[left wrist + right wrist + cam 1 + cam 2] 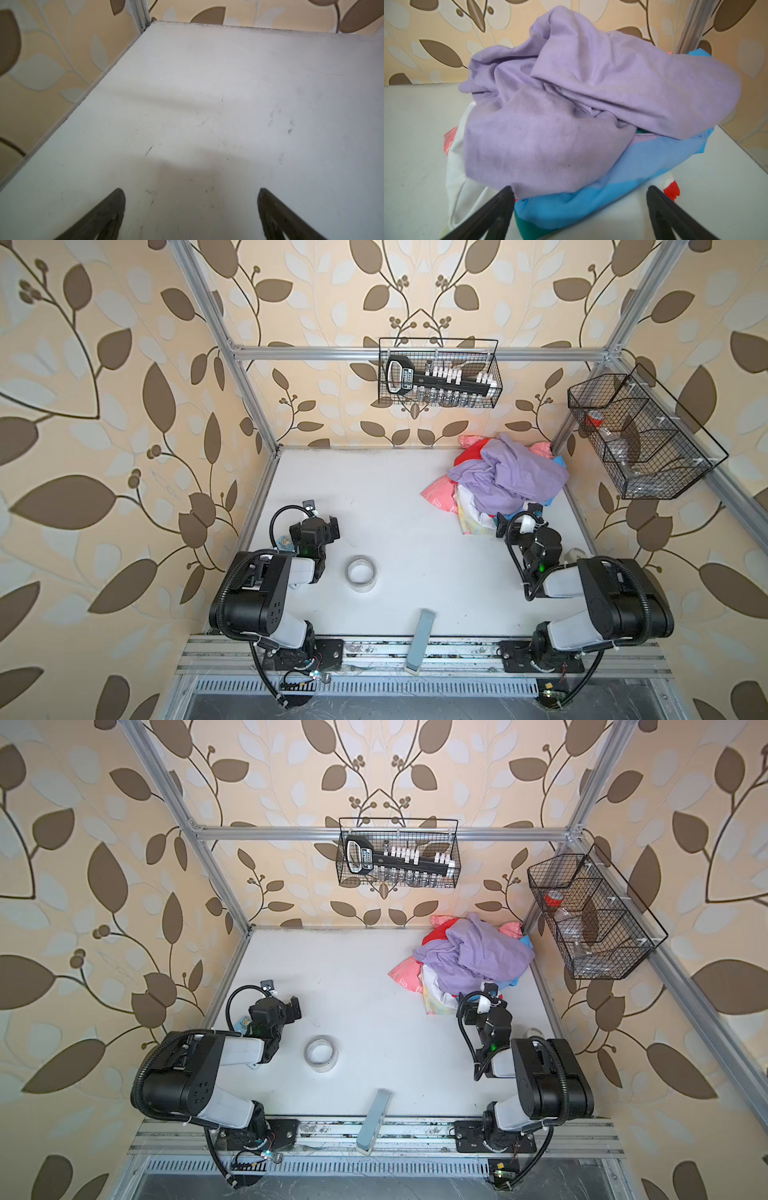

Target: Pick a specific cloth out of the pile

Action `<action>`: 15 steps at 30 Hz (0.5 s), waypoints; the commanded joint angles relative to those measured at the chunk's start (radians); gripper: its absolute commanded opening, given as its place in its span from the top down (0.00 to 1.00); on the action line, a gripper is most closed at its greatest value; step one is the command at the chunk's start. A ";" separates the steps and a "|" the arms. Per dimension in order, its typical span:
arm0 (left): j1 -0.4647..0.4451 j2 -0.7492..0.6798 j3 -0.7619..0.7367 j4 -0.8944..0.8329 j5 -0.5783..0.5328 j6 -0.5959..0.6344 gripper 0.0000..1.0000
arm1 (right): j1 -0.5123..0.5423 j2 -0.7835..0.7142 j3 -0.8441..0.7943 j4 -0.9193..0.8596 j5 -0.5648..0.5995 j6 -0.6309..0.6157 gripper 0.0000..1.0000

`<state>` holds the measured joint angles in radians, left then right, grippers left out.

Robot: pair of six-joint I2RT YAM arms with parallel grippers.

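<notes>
Beneath pile [511, 477], cloth [473, 524] lengthwise frontward.

- Both top views look steeply down from high above the near edge of the tabletop [395, 497], covering its whole surface.
- Left wrist view, low and close, faces the far left corner.
- Right wrist view frames the pile [591, 93] close up, shared with both top views.

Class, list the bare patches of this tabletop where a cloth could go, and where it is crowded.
Largest: the far left of the table, between back wall, left gripper and pile. Also the middle, between tape roll and right arm. Crowded: the far right corner, with the pile and the right gripper at its near edge.
</notes>
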<state>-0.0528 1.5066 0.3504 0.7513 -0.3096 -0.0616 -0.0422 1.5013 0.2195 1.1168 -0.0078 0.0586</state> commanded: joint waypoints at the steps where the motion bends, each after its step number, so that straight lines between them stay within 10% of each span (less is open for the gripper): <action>1: -0.001 -0.016 0.018 0.014 0.011 -0.013 0.01 | -0.005 -0.003 0.020 0.006 -0.017 -0.003 0.00; 15: -0.001 -0.013 0.020 0.013 0.010 -0.013 0.01 | -0.005 -0.001 0.023 0.002 -0.017 -0.003 0.00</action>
<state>-0.0528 1.5066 0.3504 0.7513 -0.3096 -0.0616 -0.0422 1.5013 0.2195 1.1164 -0.0086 0.0586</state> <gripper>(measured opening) 0.989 0.995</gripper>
